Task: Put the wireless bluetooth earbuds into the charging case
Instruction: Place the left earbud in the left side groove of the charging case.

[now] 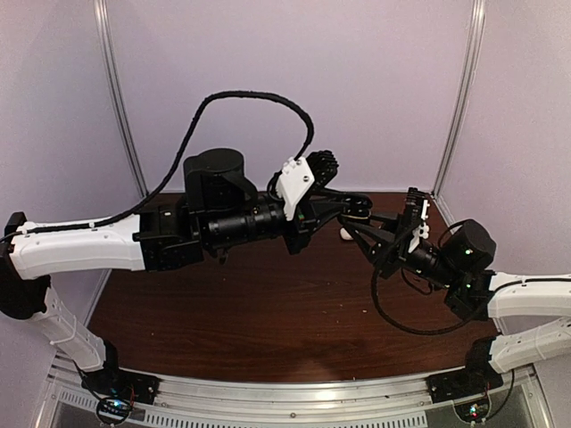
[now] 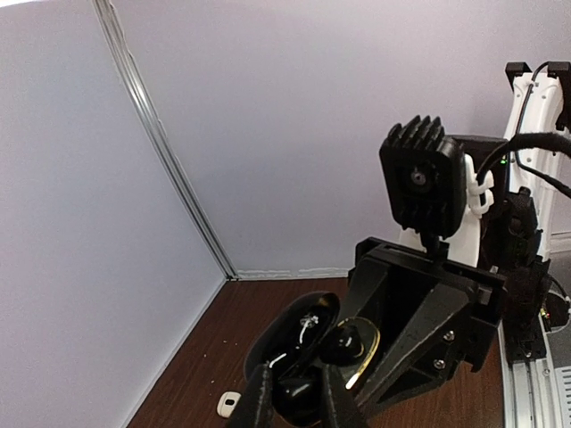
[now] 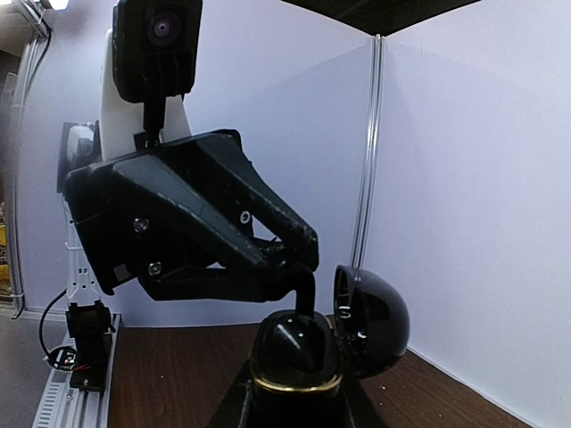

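- Right wrist view: the right fingers [image 3: 234,403] are closed on the charging case [image 3: 294,357]. They clamp its black body from both sides just under the gold band.
- The case's lid [image 3: 373,321] stands open, swung off to one side of the body.
- The left fingers [image 3: 305,285] are drawn almost fully together. Their tips come down onto the glossy black top at the case's open mouth. Whether anything small is pinched between the tips cannot be told.
- From the left wrist, the open case [image 2: 294,337] sits right at the left fingers [image 2: 259,401], with the right arm's black wrist closing in from the far side of the case.
- From above, the left arm [image 1: 80,245] stretches out nearly level toward the case. The right arm [image 1: 526,299] reaches in from the opposite side, wrist tipped slightly up to it.
- Both sets of fingers meet at the case, which is held up above the bench [image 1: 268,312].
- One white earbud [image 1: 345,234] lies on the bench just below the case, apart from both sets of fingers.
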{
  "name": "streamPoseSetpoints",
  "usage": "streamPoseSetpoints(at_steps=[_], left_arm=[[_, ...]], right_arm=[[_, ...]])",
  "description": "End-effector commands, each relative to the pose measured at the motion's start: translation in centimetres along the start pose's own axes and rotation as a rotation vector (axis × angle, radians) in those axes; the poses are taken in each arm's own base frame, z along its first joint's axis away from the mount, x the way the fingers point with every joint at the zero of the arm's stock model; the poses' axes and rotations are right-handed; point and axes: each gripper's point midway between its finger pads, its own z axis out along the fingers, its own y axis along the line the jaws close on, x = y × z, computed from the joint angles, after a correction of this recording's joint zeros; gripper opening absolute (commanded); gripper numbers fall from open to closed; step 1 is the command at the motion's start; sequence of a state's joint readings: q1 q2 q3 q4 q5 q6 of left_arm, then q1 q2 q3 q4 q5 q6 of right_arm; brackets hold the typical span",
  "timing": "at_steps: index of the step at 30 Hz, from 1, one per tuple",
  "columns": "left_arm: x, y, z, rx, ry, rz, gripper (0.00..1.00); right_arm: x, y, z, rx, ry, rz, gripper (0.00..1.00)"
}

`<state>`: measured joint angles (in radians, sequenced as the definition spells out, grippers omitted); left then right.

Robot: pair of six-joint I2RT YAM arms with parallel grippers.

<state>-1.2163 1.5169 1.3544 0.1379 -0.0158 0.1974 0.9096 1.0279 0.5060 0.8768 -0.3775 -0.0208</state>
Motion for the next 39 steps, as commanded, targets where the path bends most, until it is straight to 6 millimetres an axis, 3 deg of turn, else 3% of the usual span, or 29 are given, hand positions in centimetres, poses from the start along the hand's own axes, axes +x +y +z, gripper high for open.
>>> streamPoseSetpoints(at_steps=[1,10,20,29,39], left_arm=[[3.7,0.6,0.9,-0.024,0.128,-0.002,0.13],[3.3,1.0,0.4,-0.037,0.113,-0.003,0.25],[3.3,1.6,0.6,-0.046,0.11,-0.004,0.32],[3.2,-0.4,-0.8,0.075,0.074,0.024,0.52],[3.2,-0.6,-2.7,0.125,0.067,0.014,0.59]], right_arm=[[-5.0,1.3,-0.2,-0.064,-0.151,-0.057,0.0],[-4.4,1.2,-0.2,-0.061,-0.143,-0.033,0.0],[-2.5,1.0,-0.1,-0.052,-0.123,0.025,0.0],[-1.6,0.3,0.3,-0.05,-0.116,0.073,0.0],[-1.5,0.5,0.0,-0.063,-0.111,0.097,0.0]])
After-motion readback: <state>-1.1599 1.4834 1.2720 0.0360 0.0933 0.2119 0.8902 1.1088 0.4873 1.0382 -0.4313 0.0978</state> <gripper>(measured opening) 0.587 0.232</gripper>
